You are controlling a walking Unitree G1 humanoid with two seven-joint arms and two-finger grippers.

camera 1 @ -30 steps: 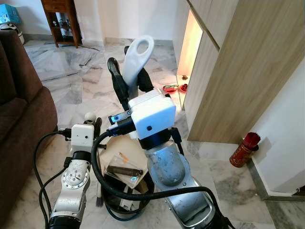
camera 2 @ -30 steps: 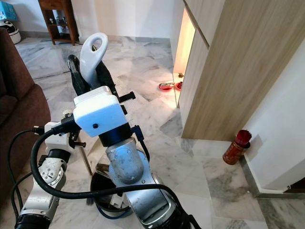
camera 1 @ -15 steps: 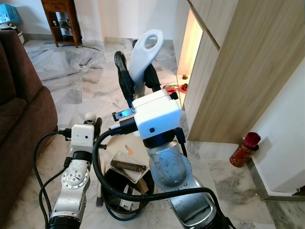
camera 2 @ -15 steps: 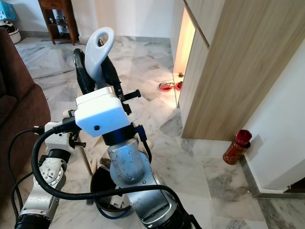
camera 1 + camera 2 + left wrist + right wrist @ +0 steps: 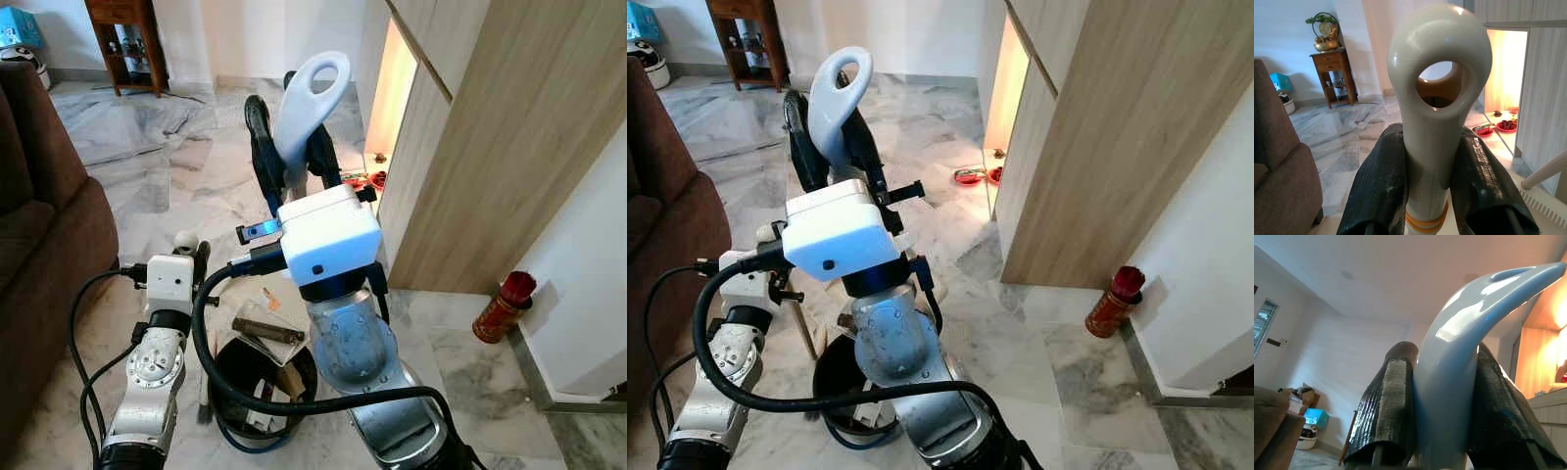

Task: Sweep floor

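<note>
My right gripper [image 5: 291, 132] is raised in front of me, shut on the pale blue looped handle [image 5: 312, 93] of a dustpan. The same handle [image 5: 1469, 357] sits between the black fingers in the right wrist view. The pan [image 5: 257, 328] hangs tilted over a black bin [image 5: 227, 364], with a brown stick [image 5: 267, 332] and scraps on it. Lower left, my left gripper [image 5: 194, 253] is shut on a cream brush handle [image 5: 1436, 122] with orange bands. The brush bristles [image 5: 204, 409] rest on the floor beside the bin.
A brown sofa [image 5: 44, 245] fills the left side. A wooden cabinet wall [image 5: 490, 147] stands on the right, with a red canister [image 5: 502, 305] at its foot and red bowls [image 5: 355, 181] by a lit niche. A dark wooden side table [image 5: 122, 39] stands at the back.
My right gripper has carried the blue handle up and to the right. The dustpan now tips more steeply over the bin and the debris has moved up and right with it. The left arm has stayed put.
</note>
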